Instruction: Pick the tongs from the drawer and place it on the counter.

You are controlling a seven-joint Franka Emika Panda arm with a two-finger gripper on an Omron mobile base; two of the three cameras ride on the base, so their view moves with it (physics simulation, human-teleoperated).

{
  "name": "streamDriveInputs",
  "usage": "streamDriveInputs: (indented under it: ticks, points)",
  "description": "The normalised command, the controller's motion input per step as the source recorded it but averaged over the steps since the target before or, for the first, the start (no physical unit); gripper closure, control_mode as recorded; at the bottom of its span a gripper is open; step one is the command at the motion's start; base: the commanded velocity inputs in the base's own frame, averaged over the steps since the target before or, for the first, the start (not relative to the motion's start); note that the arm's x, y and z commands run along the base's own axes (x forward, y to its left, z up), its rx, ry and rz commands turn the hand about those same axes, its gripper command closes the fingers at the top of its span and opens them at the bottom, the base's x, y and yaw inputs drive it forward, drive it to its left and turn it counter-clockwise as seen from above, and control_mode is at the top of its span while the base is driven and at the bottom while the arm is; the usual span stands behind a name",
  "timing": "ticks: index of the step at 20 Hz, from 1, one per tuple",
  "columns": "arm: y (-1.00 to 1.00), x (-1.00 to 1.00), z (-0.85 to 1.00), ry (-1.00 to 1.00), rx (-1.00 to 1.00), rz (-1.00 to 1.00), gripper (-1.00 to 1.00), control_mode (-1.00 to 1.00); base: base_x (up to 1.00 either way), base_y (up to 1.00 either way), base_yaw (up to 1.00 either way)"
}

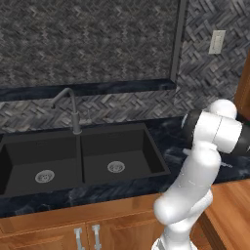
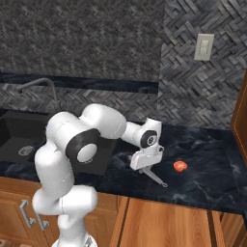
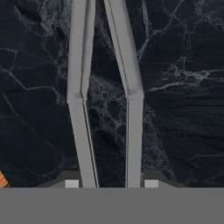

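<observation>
The tongs (image 3: 131,100) are slim grey metal. In the hand view their two arms run up from between my fingertips (image 3: 72,183) over the blue-black marbled counter (image 3: 183,52). From the right base camera, my gripper (image 2: 146,169) points down over the counter (image 2: 207,178), shut on the tongs (image 2: 157,178), whose free end slants down to the right, close to the stone near its front edge. The drawer (image 2: 164,222) of orange-brown wood stands pulled out below that edge and shows again at the lower right of the left base view (image 1: 232,210).
A small red-orange blob (image 2: 180,166) lies on the counter just right of the tongs. The matte black double sink (image 1: 78,156) with its faucet (image 1: 73,110) is to the left. A herringbone tile wall with an outlet (image 2: 204,47) rises behind.
</observation>
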Motion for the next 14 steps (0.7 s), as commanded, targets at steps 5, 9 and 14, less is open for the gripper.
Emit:
streamDriveInputs:
  ticks: [5, 9, 14]
  points:
    - [0.12, 0.13, -0.89, 0.01, -0.07, 0.00, -1.00, -1.00, 0.00, 0.00, 0.00]
    - [0.38, -0.22, -0.07, -0.37, -0.02, 0.04, -1.00, -1.00, 0.00, 0.00, 0.00]
    - [0.62, -0.52, 0.28, -0.64, -0.01, 0.01, -1.00, -1.00, 0.00, 0.00, 0.00]
